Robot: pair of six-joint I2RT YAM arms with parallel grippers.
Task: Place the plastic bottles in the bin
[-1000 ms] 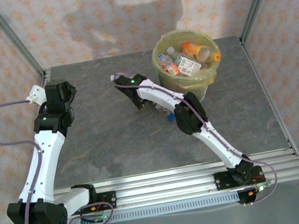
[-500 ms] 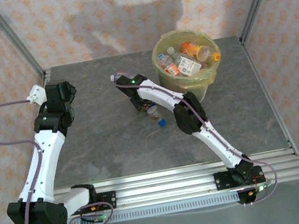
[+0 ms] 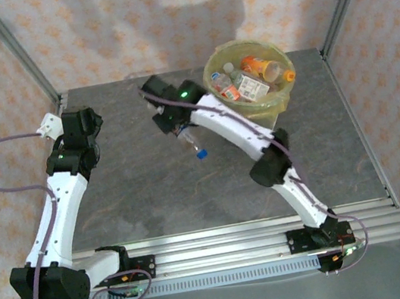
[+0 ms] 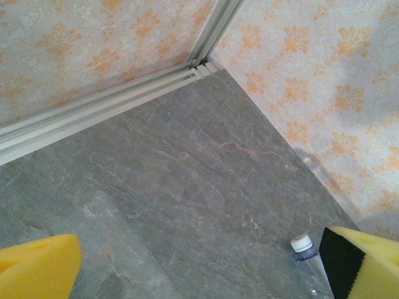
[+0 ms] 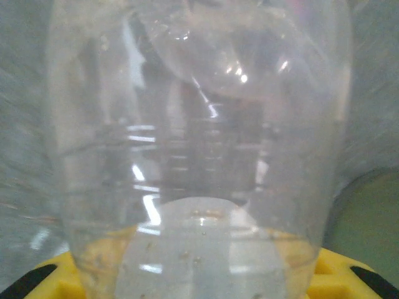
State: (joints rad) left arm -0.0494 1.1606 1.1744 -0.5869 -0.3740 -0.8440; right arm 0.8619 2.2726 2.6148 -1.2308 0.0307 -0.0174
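Top view: the right gripper (image 3: 175, 125) is clamped on a clear bottle (image 3: 191, 142) of thin, glossy plastic. The bottle hangs tilted, its blue cap (image 3: 201, 152) pointing down toward the near edge. It is held over the table (image 3: 146, 197), left of the bin (image 3: 278, 111) and apart from it.

The bin is round and tapered, lined with a translucent yellow-green bag folded over the rim. Inside lies a heap of crushed bottles (image 3: 250, 83), clear-bodied, with orange, red and white labels. The right arm's white forearm crosses in front of the bin's near-left wall.

The table is a matt grey slab with faint stone-like veining, bounded by a metal frame and papered walls (image 3: 162, 17) with an orange floral print. A ribbed aluminium rail (image 3: 237, 235) carries both arm bases at the near edge.

Right wrist view: the bottle's rounded transparent wall shows highlights and small droplets, and it sits against yellow foam pads (image 5: 56, 280).

Left wrist view: the left gripper (image 4: 199, 274) stands wide apart with nothing between its yellow foam pads (image 4: 37, 268). It faces a corner of the table. A second clear bottle with a white cap (image 4: 303, 244) lies just beside the right-hand pad.
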